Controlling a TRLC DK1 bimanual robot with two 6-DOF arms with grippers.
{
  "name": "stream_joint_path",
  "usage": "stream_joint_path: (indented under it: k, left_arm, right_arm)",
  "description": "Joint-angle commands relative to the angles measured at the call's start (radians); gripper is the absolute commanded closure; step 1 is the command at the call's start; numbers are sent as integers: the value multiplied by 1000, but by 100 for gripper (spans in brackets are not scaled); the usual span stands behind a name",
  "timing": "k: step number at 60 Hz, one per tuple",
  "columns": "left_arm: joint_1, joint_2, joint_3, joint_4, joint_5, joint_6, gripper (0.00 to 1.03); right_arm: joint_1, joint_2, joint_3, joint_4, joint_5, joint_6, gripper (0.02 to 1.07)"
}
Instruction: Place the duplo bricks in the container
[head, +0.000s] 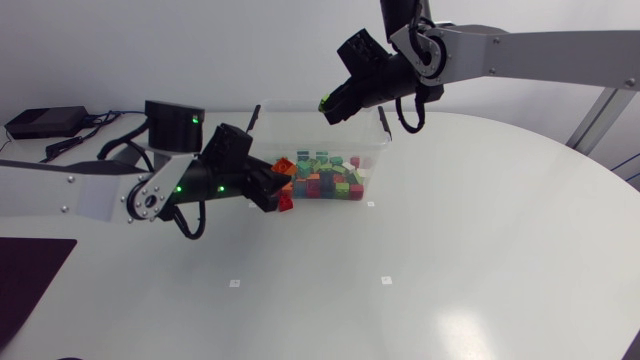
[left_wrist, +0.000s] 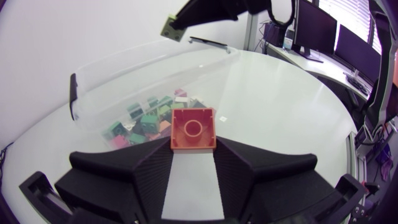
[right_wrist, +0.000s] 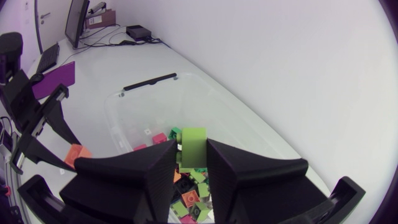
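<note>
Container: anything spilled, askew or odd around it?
Nothing stands out. The container sits upright with the bricks inside it, none loose on the table. The left tool holds an orange brick, the right tool a green brick.

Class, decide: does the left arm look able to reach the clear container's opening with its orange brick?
Probably yes. The left gripper, shut on the orange brick, is beside the open container, with nothing between. The right gripper, holding a green brick, hangs over its far side, seemingly apart.
</note>
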Motion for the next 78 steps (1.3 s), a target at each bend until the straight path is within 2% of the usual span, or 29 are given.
stream_joint_path:
  k: [1,4,6,10,11,13,19,31,42,51,55,61,65,78]
  left_arm:
    - [24,7,104,-31,-2,-51,65]
    - [32,11,145,-57,-2,-56,65]
    - [35,16,171,-82,-2,-57,65]
    - [38,22,211,-112,-2,-57,65]
    - [38,25,228,-121,-2,-57,65]
    - [39,31,251,-137,-4,-57,65]
    - [47,71,332,-177,-13,-59,65]
    - [75,209,509,-243,-13,-67,65]
    - [85,347,659,-292,-33,-67,65]
    - [71,413,717,-310,-83,-77,64]
    - [65,433,737,-322,-99,-85,55]
    - [56,442,740,-333,-126,-87,20]
    - [51,430,726,-333,-142,-85,7]
    - [48,309,599,-318,-179,-85,5]
  right_arm:
    - [7,54,46,-32,13,20,85]
    - [7,62,47,-35,17,20,81]
    - [7,66,50,-36,20,20,70]
    - [8,72,58,-44,30,18,41]
    - [8,72,58,-44,34,18,31]
    - [10,72,60,-44,40,18,21]
    - [15,71,61,-42,59,20,9]
    - [15,7,15,-29,66,21,7]
    - [19,-118,-118,17,66,21,7]
    - [18,-194,-206,33,66,21,7]
    - [15,-220,-241,44,68,20,7]
    - [8,-248,-287,56,68,17,7]
    - [7,-259,-309,67,68,15,7]
    - [5,-308,-385,109,68,18,7]
